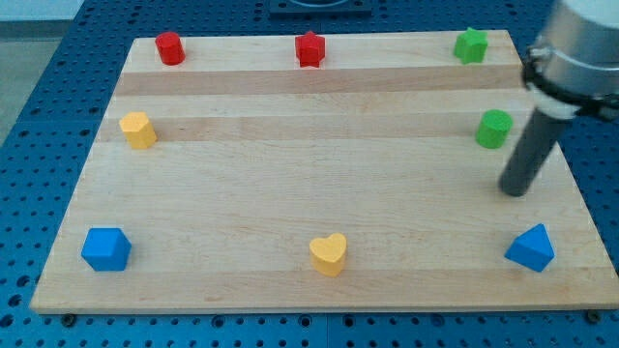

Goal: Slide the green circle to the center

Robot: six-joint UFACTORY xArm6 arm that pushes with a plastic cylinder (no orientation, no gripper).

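Note:
The green circle (494,129) stands near the board's right edge, in the upper half of the view. My tip (515,191) rests on the board just below and slightly right of the green circle, apart from it by a small gap. The dark rod rises from the tip toward the view's top right, where the arm's grey body shows.
On the wooden board (309,193): a red cylinder (170,48) top left, a red star (309,49) top middle, a green star (471,45) top right, a yellow hexagon (138,130) left, a blue block (105,249) bottom left, a yellow heart (328,254) bottom middle, a blue triangle (531,248) bottom right.

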